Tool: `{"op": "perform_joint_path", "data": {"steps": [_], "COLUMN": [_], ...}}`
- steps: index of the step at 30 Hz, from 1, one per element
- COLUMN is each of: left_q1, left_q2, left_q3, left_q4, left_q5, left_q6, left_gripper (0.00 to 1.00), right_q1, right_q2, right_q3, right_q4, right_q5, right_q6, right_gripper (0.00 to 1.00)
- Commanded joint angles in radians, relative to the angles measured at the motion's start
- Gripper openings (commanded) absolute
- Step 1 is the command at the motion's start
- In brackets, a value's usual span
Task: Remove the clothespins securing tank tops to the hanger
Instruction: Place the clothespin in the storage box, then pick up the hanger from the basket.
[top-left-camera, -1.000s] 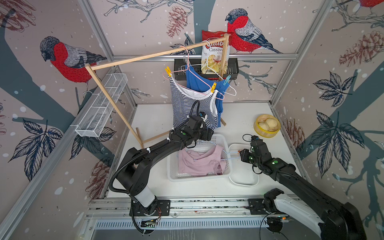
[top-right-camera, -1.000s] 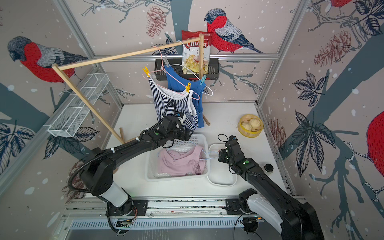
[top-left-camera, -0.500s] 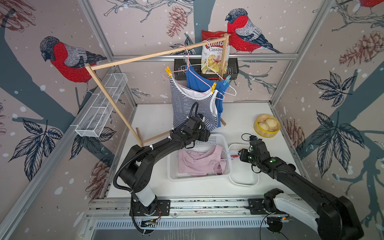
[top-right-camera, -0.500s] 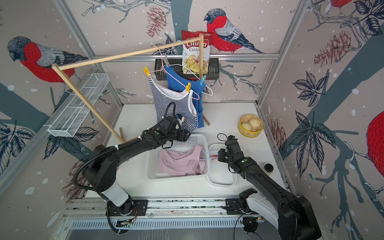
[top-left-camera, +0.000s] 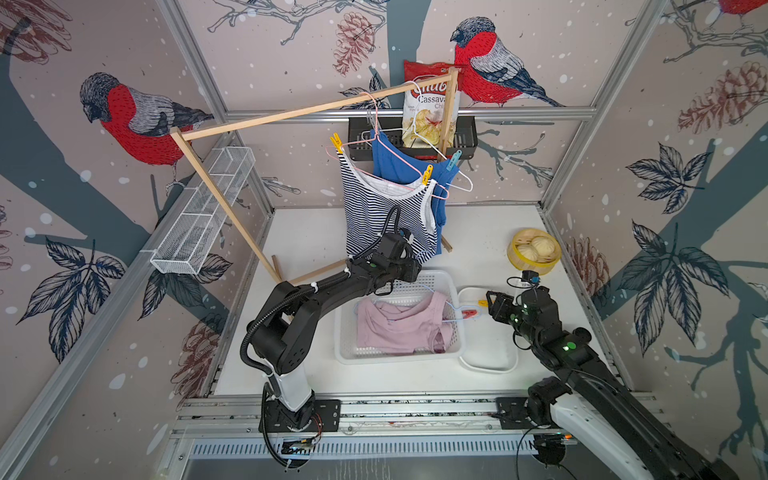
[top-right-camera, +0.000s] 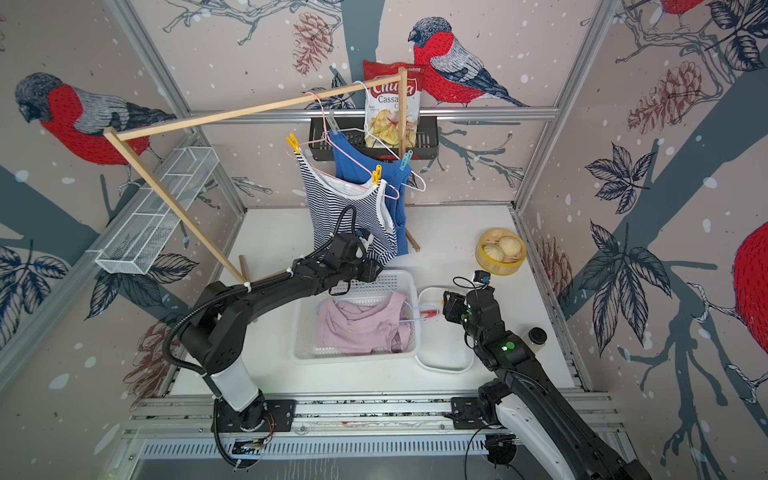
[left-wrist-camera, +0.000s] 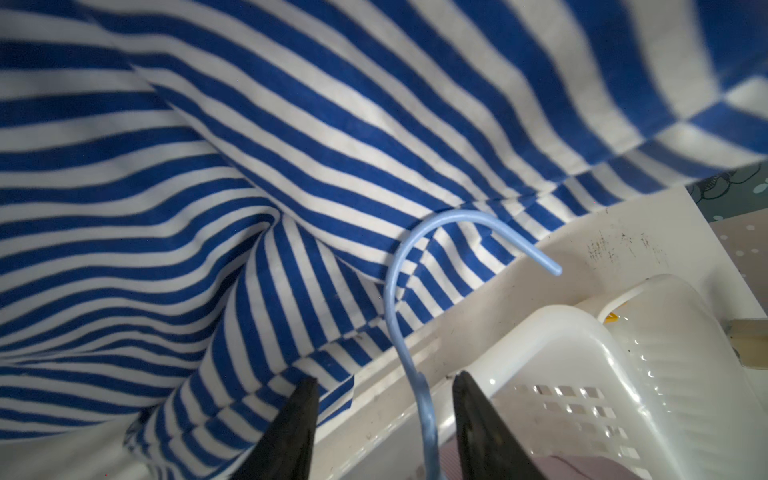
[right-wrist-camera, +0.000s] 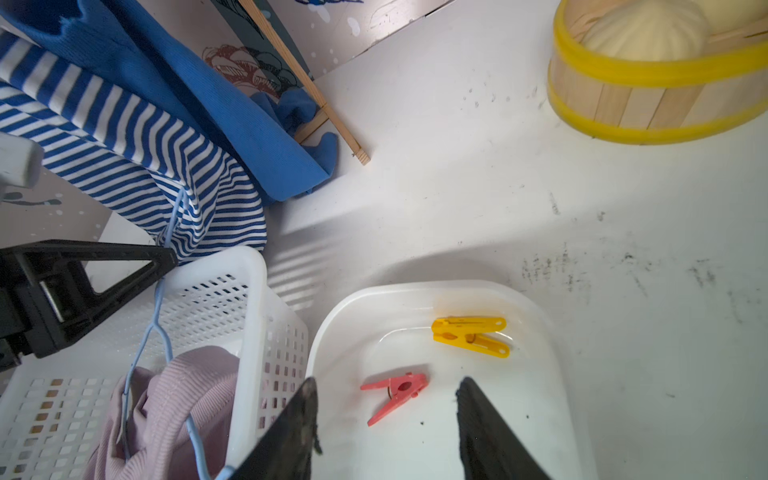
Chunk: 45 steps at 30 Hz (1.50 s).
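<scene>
Striped tank top (top-left-camera: 382, 216) hangs on the wooden rail (top-left-camera: 291, 116), yellow clothespins (top-left-camera: 336, 143) upright on both shoulders; blue tank top (top-left-camera: 395, 162) behind, teal clothespin (top-left-camera: 454, 160) tilted. Left fingers (left-wrist-camera: 291, 440) spread, pale-blue wire hanger (left-wrist-camera: 427, 411) neck loose in the gap, hook against the striped hem. Perforated basket (top-left-camera: 345, 332) holds the crumpled ribbed mauve tank top (top-left-camera: 399, 328). Smooth white tray (right-wrist-camera: 532, 395) just beside: red clothespin (right-wrist-camera: 399, 390) and loose yellow clothespin (right-wrist-camera: 467, 334) flat, long axes angled apart. Right fingers (right-wrist-camera: 486, 436) spread, empty, over the red one. Bare counter (right-wrist-camera: 457, 187) beyond, to the steamer (right-wrist-camera: 648, 108).
</scene>
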Motion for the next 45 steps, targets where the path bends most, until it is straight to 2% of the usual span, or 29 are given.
{"op": "perform_joint_path", "data": {"steps": [1, 9, 20, 22, 24, 33, 40, 45], "left_q1": [0.001, -0.001, -0.004, -0.004, -0.004, -0.042, -0.157, -0.227], "left_q2": [0.013, 0.033, 0.027, 0.008, -0.015, -0.159, -0.308, -0.407], "left_q3": [0.006, 0.014, 0.018, 0.020, 0.024, 0.014, -0.025, -0.031], "left_q4": [0.004, 0.045, 0.063, 0.060, 0.051, 0.026, 0.073, 0.083], "left_q5": [0.039, 0.069, 0.033, 0.018, -0.010, -0.198, -0.510, -0.740], "left_q6": [-0.027, -0.034, -0.027, -0.017, -0.004, 0.026, 0.124, 0.182], "left_gripper": [0.47, 0.40, 0.05, 0.00, 0.00, 0.00, 0.00, 0.00], "right_q1": [0.001, 0.001, 0.002, 0.002, 0.002, 0.003, 0.019, 0.087], "right_q2": [-0.032, -0.038, -0.057, -0.064, -0.070, -0.088, -0.126, -0.204], "right_q3": [-0.019, -0.032, -0.030, -0.032, -0.031, -0.034, -0.070, -0.065], "right_q4": [0.045, 0.049, 0.087, 0.103, 0.115, 0.191, 0.314, 0.393], "right_q5": [0.038, 0.027, -0.011, -0.022, -0.033, -0.111, -0.175, -0.186], "right_q6": [0.018, 0.019, 0.000, -0.006, -0.013, -0.053, -0.087, -0.137], "right_gripper": [0.56, 0.56, 0.54, 0.54, 0.54, 0.52, 0.51, 0.54]}}
